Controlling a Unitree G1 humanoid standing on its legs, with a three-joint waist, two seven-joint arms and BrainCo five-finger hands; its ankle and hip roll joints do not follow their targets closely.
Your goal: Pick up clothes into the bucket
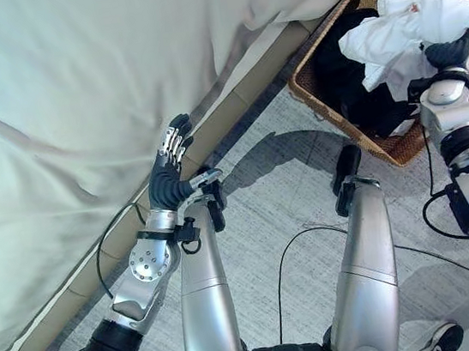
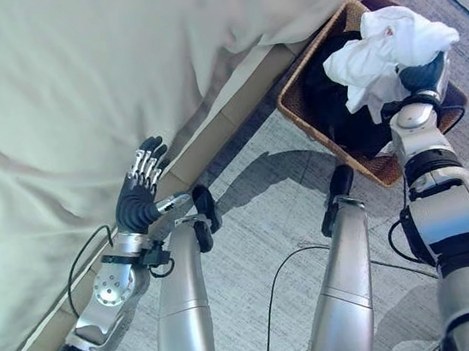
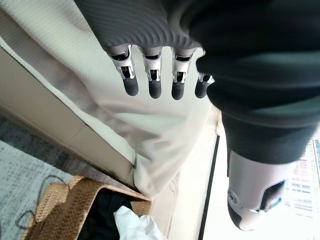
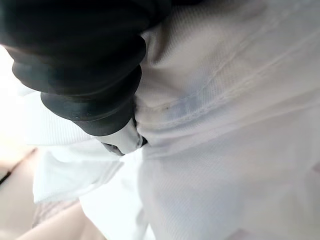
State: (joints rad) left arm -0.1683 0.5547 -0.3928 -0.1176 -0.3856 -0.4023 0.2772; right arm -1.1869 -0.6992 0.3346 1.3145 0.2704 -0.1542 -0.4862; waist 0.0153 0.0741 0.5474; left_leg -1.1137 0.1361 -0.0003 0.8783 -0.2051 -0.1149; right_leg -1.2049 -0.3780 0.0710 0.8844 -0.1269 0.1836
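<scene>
Over the basket (image 1: 315,96) at two o'clock, your right hand (image 1: 450,53) grips the white garment (image 1: 410,27), not yet dropped; dark clothes (image 1: 352,82) lie inside. Left hand (image 1: 169,171) hangs open, empty.

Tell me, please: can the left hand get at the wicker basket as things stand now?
Probably not. The left hand is open beside the bed cover, and the wicker basket stands far off on the robot's right, where the right hand holds the white garment.
</scene>
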